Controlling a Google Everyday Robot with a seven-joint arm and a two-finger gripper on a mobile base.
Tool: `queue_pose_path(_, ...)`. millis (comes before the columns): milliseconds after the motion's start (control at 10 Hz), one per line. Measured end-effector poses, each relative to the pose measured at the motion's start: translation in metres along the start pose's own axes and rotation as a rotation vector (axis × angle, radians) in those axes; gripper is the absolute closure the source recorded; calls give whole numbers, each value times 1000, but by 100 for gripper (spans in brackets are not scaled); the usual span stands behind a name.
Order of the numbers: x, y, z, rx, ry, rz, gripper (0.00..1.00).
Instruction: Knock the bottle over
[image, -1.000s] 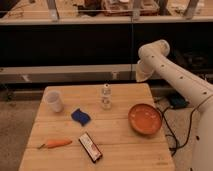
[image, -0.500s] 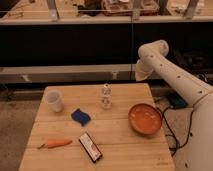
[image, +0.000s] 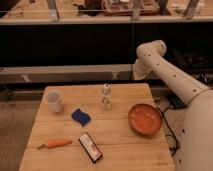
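The bottle (image: 106, 96) is small, slim and whitish with a narrower white cap. It stands upright near the far middle of the wooden table (image: 120, 150). My white arm (image: 170, 75) rises from the right and bends at an elbow above the table's far right corner. My gripper (image: 141, 74) is at the arm's lower end, just beyond the table's far right edge. It is to the right of the bottle, behind it and well apart from it.
A wider white cup (image: 53, 100) stands at the far left. A blue sponge (image: 81, 117) lies in front of the bottle. An orange bowl (image: 145, 119) sits at the right. A carrot (image: 56, 144) and a dark flat packet (image: 90, 146) lie near the front.
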Motion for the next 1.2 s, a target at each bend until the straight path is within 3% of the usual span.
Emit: queue_pose_path(1200,-11,-32,36,7,-40,-20,93)
